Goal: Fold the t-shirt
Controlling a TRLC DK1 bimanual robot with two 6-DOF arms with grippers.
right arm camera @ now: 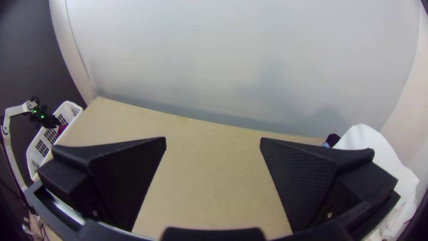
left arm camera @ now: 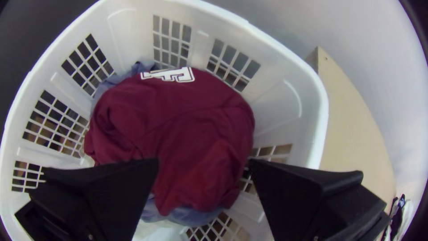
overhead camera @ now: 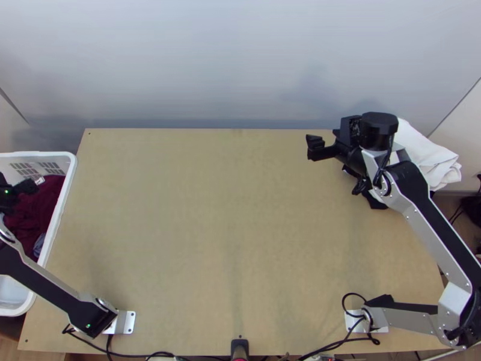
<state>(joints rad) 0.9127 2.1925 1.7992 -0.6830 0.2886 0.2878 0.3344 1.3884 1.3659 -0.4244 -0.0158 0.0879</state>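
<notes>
Over the basket at the top view's left edge is my left gripper (overhead camera: 24,188). In the left wrist view the left gripper (left arm camera: 203,163) is open above a bunched dark red garment (left arm camera: 178,120) with white lettering, nothing between its fingers. The dark red cloth (overhead camera: 39,207) lies in the basket in the top view too. My right gripper (overhead camera: 314,148) is above the table's far right part; in the right wrist view the right gripper (right arm camera: 213,142) stands open and holds nothing.
The white basket (overhead camera: 63,198) stands against the table's left edge, with bluish cloth (left arm camera: 191,216) under the red one. Folded white cloth (overhead camera: 430,153) lies at the table's far right corner, behind the right arm, with something black near it. Cables run along the near edge.
</notes>
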